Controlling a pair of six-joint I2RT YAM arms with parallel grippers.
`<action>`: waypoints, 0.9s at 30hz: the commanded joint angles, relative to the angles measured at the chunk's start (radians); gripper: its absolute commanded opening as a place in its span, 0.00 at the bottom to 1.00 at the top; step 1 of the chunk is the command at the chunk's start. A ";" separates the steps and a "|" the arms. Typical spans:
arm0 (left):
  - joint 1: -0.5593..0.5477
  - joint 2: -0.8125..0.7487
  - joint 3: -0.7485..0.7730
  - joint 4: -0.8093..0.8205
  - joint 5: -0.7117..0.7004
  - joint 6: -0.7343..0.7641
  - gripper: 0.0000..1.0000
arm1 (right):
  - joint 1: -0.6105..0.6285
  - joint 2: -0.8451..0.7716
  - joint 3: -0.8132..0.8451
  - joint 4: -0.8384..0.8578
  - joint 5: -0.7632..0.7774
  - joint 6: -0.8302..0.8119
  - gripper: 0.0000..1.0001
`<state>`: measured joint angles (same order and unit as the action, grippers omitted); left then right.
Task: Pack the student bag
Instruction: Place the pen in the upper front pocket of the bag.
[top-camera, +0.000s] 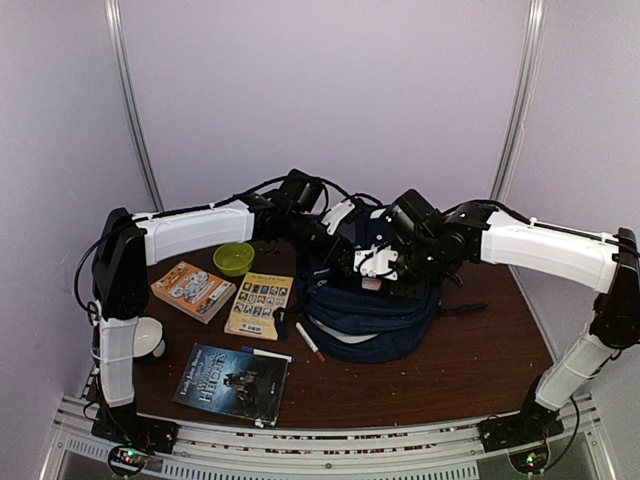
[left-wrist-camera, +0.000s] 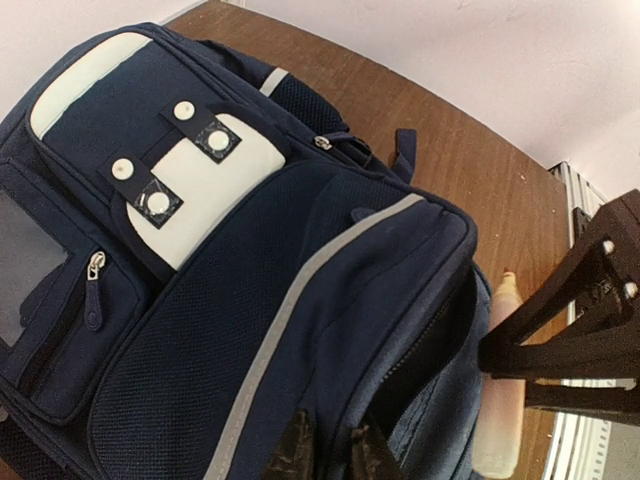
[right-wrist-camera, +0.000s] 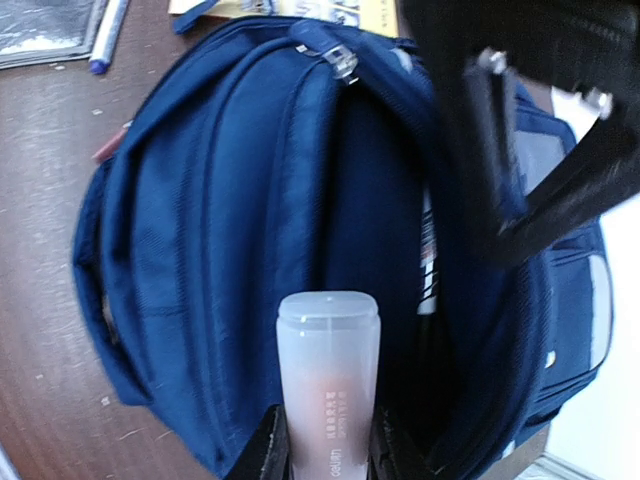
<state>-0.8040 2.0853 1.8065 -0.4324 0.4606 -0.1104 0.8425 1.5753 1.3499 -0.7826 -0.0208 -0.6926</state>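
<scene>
Lying front-up, student bag (top-camera: 370, 325), top pointing toward the near edge

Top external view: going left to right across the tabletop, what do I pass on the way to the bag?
Orange book → green bowl → yellow book → white marker → student bag. The dark book at the near edge spans several of these, so it is left out.

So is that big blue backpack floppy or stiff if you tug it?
Probably floppy: the backpack looks like soft fabric, and the left tool pinches its rim to hold the mouth open. It would likely slump if let go. It shouldn't roll, lying broad on the table.
</scene>
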 joint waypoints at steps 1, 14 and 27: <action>0.019 -0.049 0.018 0.049 0.019 -0.018 0.13 | -0.002 0.063 0.046 0.082 0.088 -0.056 0.19; 0.019 -0.053 0.014 0.063 0.051 -0.026 0.13 | -0.009 0.160 -0.016 0.340 0.187 -0.181 0.19; 0.018 -0.052 0.012 0.067 0.057 -0.030 0.13 | -0.015 0.197 -0.057 0.446 0.234 -0.205 0.37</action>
<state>-0.7864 2.0853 1.8065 -0.4194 0.4938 -0.1253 0.8398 1.7802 1.3128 -0.4011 0.1570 -0.8948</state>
